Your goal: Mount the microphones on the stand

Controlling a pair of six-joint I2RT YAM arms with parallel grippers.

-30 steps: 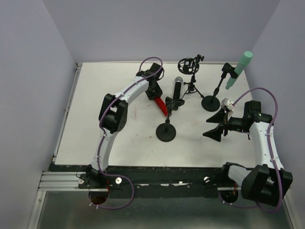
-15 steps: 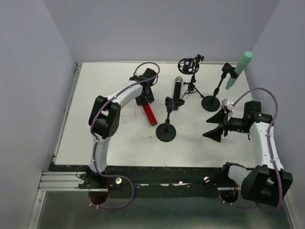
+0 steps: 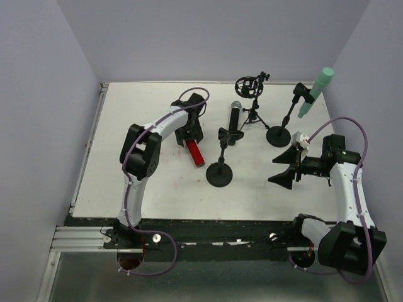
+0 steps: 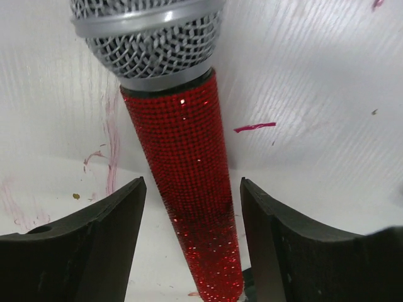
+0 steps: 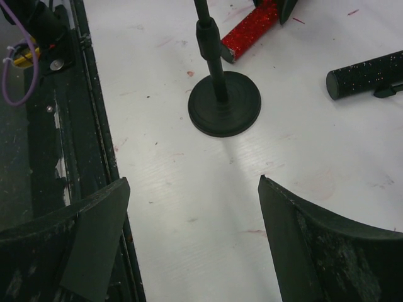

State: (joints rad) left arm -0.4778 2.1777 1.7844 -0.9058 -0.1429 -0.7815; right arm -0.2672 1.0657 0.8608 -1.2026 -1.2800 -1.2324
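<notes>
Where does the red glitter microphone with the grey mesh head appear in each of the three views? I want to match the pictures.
Top external: the red glitter microphone lies left of centre, its head at the left gripper.
Left wrist: it fills the centre, head at the top, between the open fingers.
Right wrist: at the top edge; only its tail end shows.
Shared landmark: the round black stand base near the microphone's tail; the left wrist view does not show it.

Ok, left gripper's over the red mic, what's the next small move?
Probably close the left gripper on the red microphone: its open jaws straddle the red body with gaps on either side, and it lies on the table, not clipped to any stand.
</notes>
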